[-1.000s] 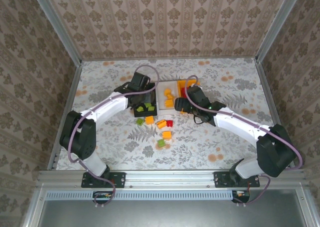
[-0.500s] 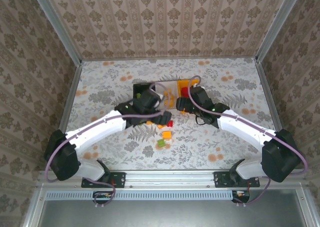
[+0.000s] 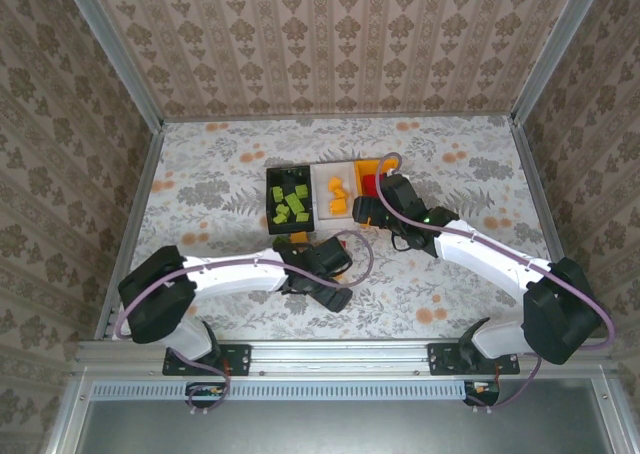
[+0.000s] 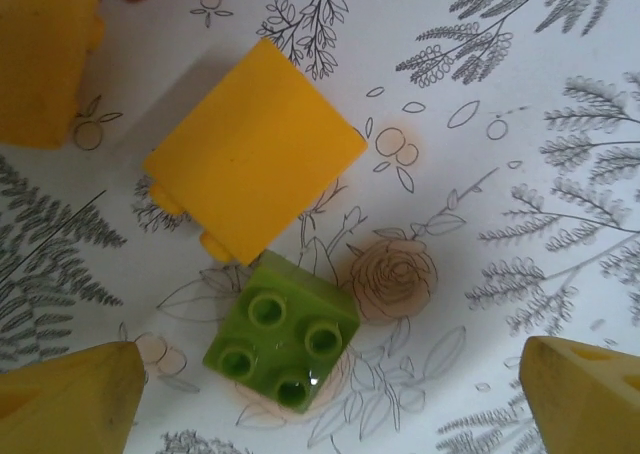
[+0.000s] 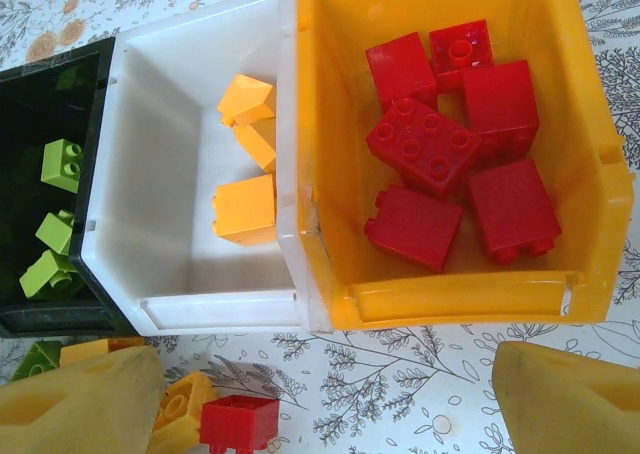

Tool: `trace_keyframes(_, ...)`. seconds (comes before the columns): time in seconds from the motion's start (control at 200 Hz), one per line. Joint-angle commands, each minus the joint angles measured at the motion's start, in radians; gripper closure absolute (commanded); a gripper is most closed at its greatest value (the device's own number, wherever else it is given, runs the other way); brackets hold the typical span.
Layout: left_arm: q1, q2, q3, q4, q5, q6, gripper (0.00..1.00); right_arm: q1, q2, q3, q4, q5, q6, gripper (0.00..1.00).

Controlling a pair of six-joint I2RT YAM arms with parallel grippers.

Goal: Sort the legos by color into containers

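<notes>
Left wrist view: the left end effector (image 4: 325, 402) has swung back from the black plastic bin (image 5: 25, 104), left of the white plastic bin (image 5: 160, 174), to the loose bricks on the counter (image 4: 520, 124) on the white bin's near side. Its jaws now gape wide and hold nothing. They straddle a lime-green studded plastic brick (image 4: 283, 346) just beside a yellow plastic block (image 4: 255, 161). One green piece looks delivered, and the next pick is lined up. The right end effector (image 5: 325, 404) still hovers, wide open and empty, before the orange plastic bin (image 5: 335, 124) of red bricks (image 5: 430, 144), right of the white bin.
</notes>
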Motion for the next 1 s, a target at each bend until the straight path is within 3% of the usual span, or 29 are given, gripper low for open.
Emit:
trace_keyframes(0.0,0.011,0.031,-0.004,0.035,-0.03,-0.001,0.05,-0.009,-0.013,-0.006,-0.018,0.034,-0.015,0.13)
trace_keyframes(0.61,-0.006,0.099,-0.023,0.035,-0.078,0.015,0.44,-0.019,-0.018,-0.015,-0.011,0.04,-0.014,0.13)
trace_keyframes(0.995,-0.025,-0.01,-0.018,-0.04,-0.119,0.022,0.7,-0.024,-0.02,-0.008,-0.012,0.039,-0.013,0.13)
